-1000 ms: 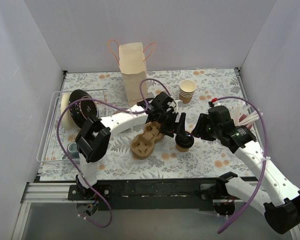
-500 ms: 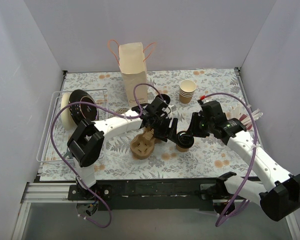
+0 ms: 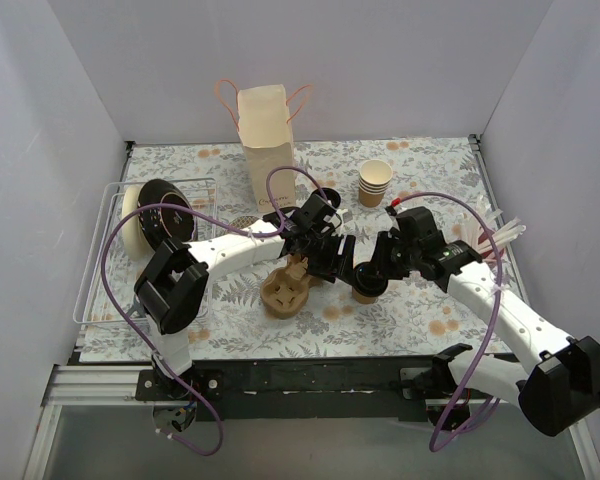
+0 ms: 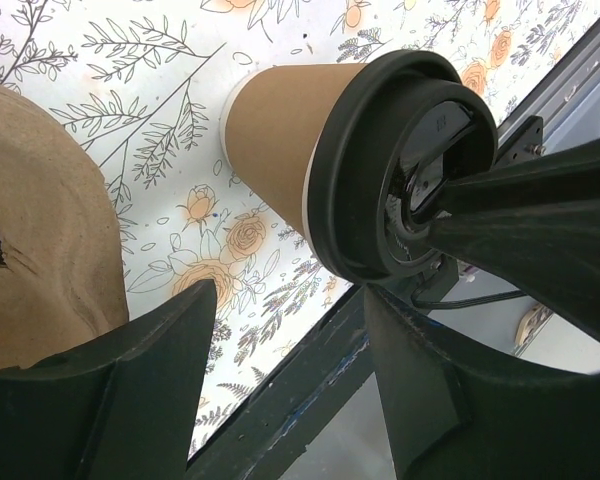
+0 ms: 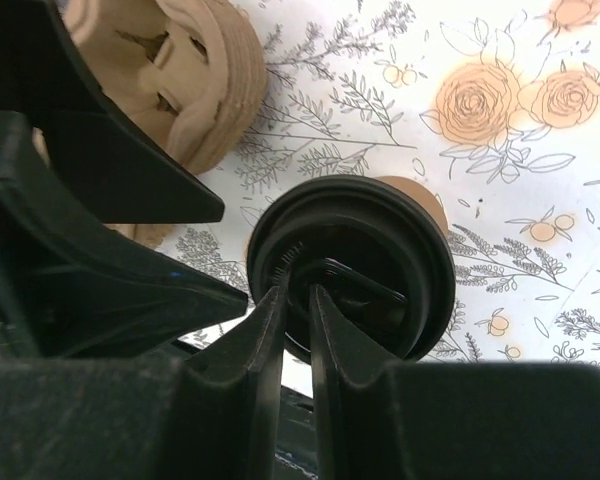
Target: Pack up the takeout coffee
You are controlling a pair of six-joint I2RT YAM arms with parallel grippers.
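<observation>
The takeout coffee [image 3: 364, 291], a tan paper cup with a black lid, stands on the floral mat right of the brown pulp carrier [image 3: 289, 286]. My right gripper [image 3: 376, 268] comes down on it from the right. In the right wrist view its tips [image 5: 298, 292] are nearly closed over the recessed top of the lid [image 5: 380, 265]. My left gripper [image 3: 336, 258] is open just left of the cup. In the left wrist view its fingers [image 4: 290, 335] stand wide apart, with the cup [image 4: 280, 130] beyond them and untouched.
A paper bag [image 3: 266, 140] with handles stands upright at the back. A stack of lidless cups [image 3: 374, 182] is at the back right. A wire rack [image 3: 100, 255] with black and pale plates is at the left. Stirrers [image 3: 495, 235] lie at the right.
My right gripper has moved left and down onto the cup's lid. My left gripper has drawn back a little to the left of the cup. The cup has stayed in place.
</observation>
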